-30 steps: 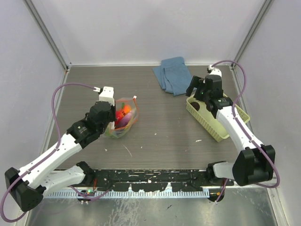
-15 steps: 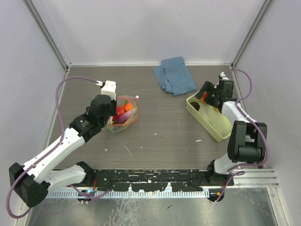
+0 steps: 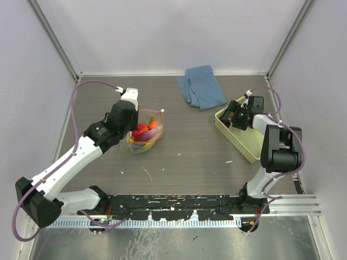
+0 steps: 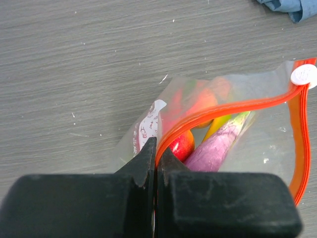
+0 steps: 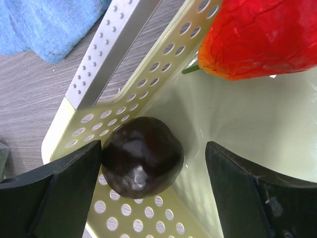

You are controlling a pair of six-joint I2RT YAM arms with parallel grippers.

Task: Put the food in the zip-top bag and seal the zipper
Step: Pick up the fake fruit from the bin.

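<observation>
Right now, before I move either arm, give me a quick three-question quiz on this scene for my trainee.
1. True or false: the left gripper is shut on the zip-top bag's zipper.
2. Between the right gripper's open fingers lies: A nothing, B a dark round fruit, C a sponge.
3. Fill in: that fruit sits in the yellow-green ____.
Key: 1 true; 2 B; 3 basket.

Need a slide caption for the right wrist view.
Right gripper open, straddling a dark round fruit in the basket corner, red-orange fruit beside it.
</observation>
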